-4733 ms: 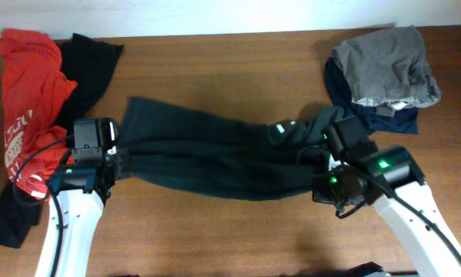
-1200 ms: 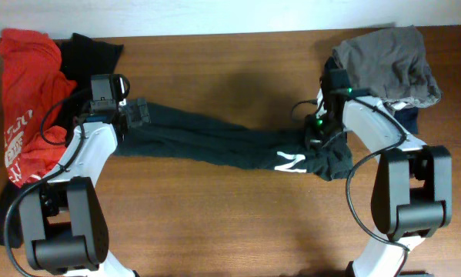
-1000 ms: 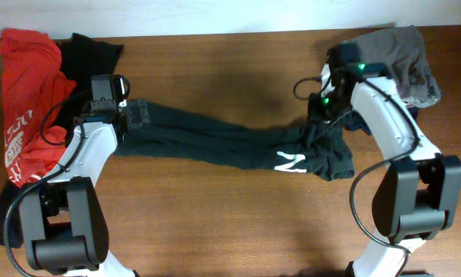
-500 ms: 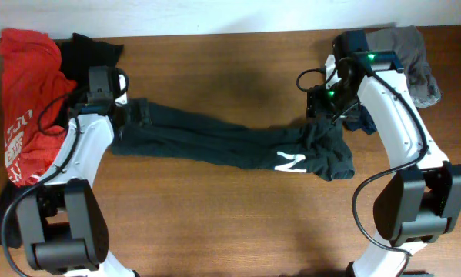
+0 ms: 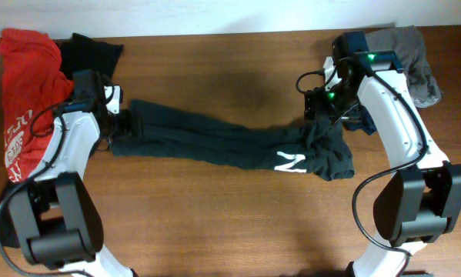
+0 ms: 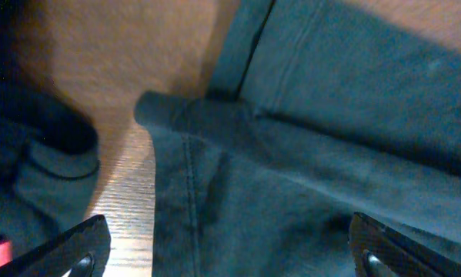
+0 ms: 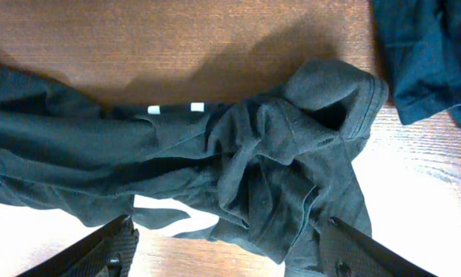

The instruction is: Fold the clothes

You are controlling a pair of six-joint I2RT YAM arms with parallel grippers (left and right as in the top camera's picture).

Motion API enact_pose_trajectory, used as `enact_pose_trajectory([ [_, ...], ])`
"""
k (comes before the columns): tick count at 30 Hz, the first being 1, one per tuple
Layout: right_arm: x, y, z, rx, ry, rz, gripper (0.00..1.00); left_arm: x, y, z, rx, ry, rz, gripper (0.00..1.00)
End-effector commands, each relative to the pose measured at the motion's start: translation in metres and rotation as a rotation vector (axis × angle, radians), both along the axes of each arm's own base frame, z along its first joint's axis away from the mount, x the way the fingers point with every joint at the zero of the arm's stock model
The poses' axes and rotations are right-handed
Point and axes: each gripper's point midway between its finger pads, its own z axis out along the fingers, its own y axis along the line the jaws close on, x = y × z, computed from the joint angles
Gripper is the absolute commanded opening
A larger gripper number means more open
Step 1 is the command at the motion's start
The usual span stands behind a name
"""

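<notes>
Overhead: black T-shirt [image 5: 215, 142] stretched as a rumpled band across the middle of the table [image 5: 215, 223], bunched at right end; red garment [image 5: 26, 85] far left, grey garment [image 5: 419, 61] far right.
Left wrist: left gripper [image 6: 228, 254] spread wide over shirt sleeve, gripping nothing.
Right wrist: right gripper [image 7: 232, 250] spread apart above bunched collar end; navy garment [image 7: 430, 54] beside.

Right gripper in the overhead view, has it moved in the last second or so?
Yes. The right gripper has shifted toward the far edge of the table, away from the white letter on the black T-shirt, which has stayed put.
</notes>
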Motion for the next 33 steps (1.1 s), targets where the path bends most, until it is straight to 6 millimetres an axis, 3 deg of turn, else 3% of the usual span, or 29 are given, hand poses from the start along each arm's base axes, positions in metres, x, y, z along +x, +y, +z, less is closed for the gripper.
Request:
enact_pose_trajectory([
  [1,0.004,0.0,0.01,0.006,-0.035,0.002,0.81,-0.001,0.003,-0.025,-0.058,0.048,-0.05,0.98],
  [6,0.004,-0.001,0.01,0.001,-0.038,0.021,0.8,-0.009,0.016,-0.055,-0.074,0.11,-0.063,0.98],
  [11,0.004,-0.001,0.01,-0.002,-0.04,0.027,0.81,-0.004,0.026,-0.066,-0.089,0.097,-0.045,0.98],
  [19,0.005,-0.001,0.01,-0.001,-0.045,0.027,0.81,0.014,-0.012,-0.06,-0.296,0.001,-0.119,0.98],
  [25,0.005,-0.001,0.01,-0.002,-0.042,0.027,0.81,0.005,-0.039,-0.087,-0.411,0.06,-0.162,0.98],
  [27,0.005,-0.001,0.01,-0.002,-0.043,0.027,0.82,0.002,-0.046,-0.097,-0.426,0.085,-0.172,0.89],
  [29,0.005,-0.001,0.01,-0.002,-0.043,0.027,0.82,0.002,-0.046,-0.097,-0.424,0.084,-0.176,0.71],
  [32,0.005,-0.001,0.011,-0.002,-0.046,0.027,0.82,0.006,-0.044,-0.095,-0.419,0.073,-0.174,0.34],
  [33,0.006,-0.001,0.011,-0.002,-0.046,0.027,0.82,0.007,-0.043,-0.094,-0.418,0.07,-0.174,0.28],
])
